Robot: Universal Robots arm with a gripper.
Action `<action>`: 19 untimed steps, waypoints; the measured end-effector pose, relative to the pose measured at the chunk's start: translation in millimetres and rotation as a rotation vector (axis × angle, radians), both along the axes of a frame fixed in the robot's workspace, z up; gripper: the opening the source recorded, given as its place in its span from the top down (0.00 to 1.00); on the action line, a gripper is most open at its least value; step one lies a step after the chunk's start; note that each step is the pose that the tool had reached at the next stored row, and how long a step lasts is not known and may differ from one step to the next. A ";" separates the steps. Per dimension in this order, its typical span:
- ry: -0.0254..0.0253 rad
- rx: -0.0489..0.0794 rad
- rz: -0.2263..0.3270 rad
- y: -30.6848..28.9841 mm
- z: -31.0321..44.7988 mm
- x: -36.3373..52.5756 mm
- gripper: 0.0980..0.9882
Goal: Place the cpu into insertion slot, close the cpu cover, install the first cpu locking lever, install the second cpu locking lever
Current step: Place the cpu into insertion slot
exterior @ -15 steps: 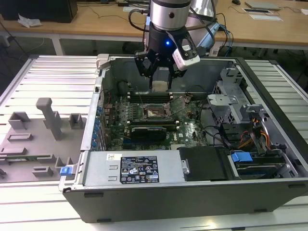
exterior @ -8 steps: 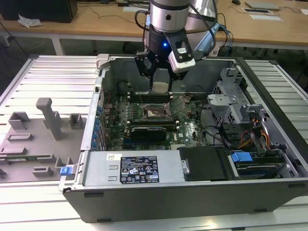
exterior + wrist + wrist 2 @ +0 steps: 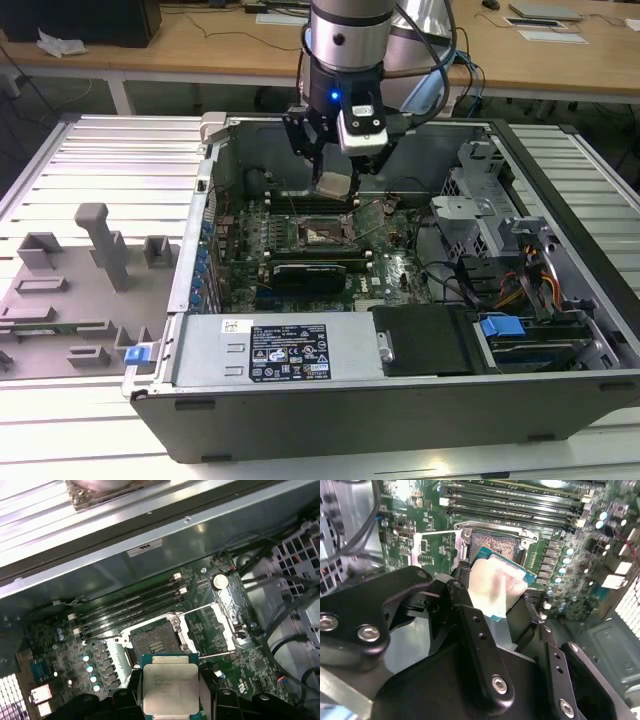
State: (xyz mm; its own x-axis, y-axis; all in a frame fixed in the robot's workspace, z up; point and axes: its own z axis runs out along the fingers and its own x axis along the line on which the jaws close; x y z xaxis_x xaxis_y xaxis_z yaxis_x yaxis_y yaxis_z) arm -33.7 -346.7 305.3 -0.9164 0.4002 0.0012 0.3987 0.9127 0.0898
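Observation:
In the exterior view my gripper [image 3: 336,180] hangs inside the open computer case, shut on the cpu [image 3: 336,185], a small flat square chip with a silver-grey top. The chip sits a little above the board, over the far side of the insertion slot [image 3: 322,236]. In both wrist views black fingers [image 3: 131,692] clamp the cpu [image 3: 170,686] [image 3: 496,587] at two opposite edges. The insertion slot [image 3: 152,642] [image 3: 495,545] lies bare, its dark contact field showing. The cpu cover [image 3: 226,627] [image 3: 434,550], a thin silver frame, is swung open flat beside the socket.
Memory slots [image 3: 127,605] run along the far side of the socket, and a coin battery [image 3: 220,582] lies near the cover. A black card [image 3: 310,272], a grey drive cage [image 3: 480,190] with cables, and a labelled grey box [image 3: 270,350] crowd the case. Grey fixtures [image 3: 90,260] stand outside.

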 end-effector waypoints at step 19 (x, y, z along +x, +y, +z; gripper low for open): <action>0.0000 0.000 -0.432 0.0 -6.8 0.0 0.50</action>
